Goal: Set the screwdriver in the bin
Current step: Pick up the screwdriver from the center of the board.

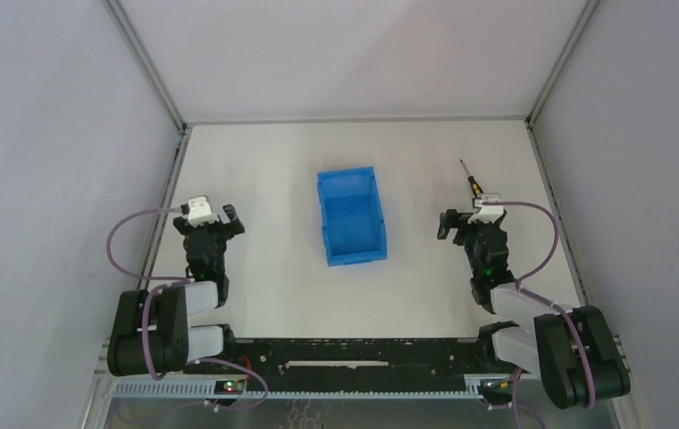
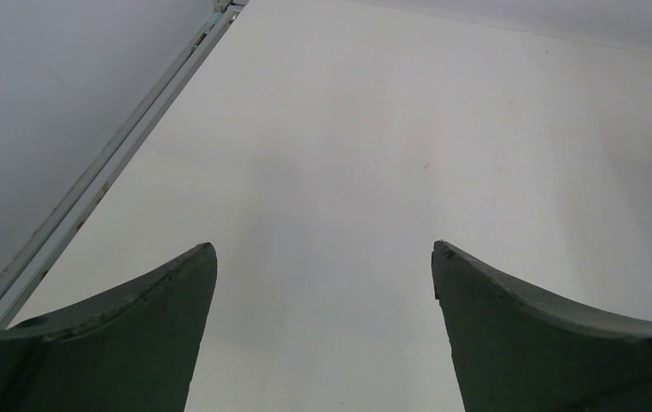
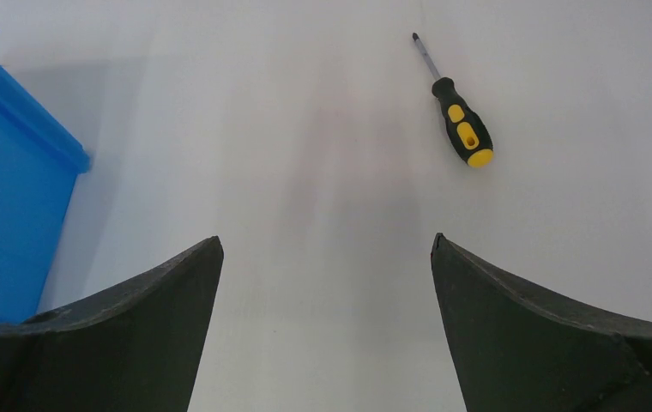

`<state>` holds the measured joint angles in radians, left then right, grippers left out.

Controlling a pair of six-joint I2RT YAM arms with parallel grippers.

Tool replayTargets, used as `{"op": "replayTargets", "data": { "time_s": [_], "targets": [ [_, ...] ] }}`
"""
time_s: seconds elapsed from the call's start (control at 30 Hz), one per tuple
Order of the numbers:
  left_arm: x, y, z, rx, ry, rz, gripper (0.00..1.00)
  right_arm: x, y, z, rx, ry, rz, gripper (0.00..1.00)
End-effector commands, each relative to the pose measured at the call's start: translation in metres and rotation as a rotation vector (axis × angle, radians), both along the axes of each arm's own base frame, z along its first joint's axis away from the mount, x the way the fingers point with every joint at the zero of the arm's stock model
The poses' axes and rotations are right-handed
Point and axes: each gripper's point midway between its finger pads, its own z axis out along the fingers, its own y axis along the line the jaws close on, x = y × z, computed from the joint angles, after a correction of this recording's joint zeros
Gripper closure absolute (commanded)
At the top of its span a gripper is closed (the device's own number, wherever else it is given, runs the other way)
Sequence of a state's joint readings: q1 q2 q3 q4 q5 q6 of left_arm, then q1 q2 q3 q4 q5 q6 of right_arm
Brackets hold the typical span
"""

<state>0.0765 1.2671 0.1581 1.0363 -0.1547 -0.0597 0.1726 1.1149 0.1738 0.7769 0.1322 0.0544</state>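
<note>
The screwdriver, black-and-yellow handle and thin dark shaft, lies flat on the white table at the right, tip pointing to the far side. In the right wrist view the screwdriver lies ahead and slightly right of the fingers. The blue bin stands at the table's middle, empty; one corner of the bin shows at that view's left edge. My right gripper is open and empty, just short of the screwdriver's handle. My left gripper is open and empty over bare table, left of the bin.
Grey enclosure walls stand on the left, right and far sides. Metal frame rails run along the table's side edges. Purple cables loop out from both arms near their bases.
</note>
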Motion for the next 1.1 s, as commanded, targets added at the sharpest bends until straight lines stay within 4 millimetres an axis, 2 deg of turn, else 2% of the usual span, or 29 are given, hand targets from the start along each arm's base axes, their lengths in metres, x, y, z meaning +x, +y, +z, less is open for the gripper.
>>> {"op": "replayTargets", "data": {
  "time_s": [0.0, 0.73, 0.9, 1.07],
  "targets": [
    [0.008, 0.002, 0.022, 0.029, -0.061, 0.009, 0.0, 0.01, 0.002, 0.02, -0.003, -0.056, 0.001, 0.0],
    [0.008, 0.002, 0.022, 0.03, -0.061, 0.008, 0.0, 0.015, -0.001, 0.021, 0.005, -0.031, -0.016, 0.0],
    [0.008, 0.002, 0.022, 0.029, -0.061, 0.008, 0.0, 0.016, 0.0, 0.035, -0.007, -0.041, -0.019, 0.0],
    [0.008, 0.002, 0.022, 0.029, -0.061, 0.008, 0.0, 0.016, 0.004, 0.071, -0.01, -0.039, -0.015, 0.0]
  ]
}}
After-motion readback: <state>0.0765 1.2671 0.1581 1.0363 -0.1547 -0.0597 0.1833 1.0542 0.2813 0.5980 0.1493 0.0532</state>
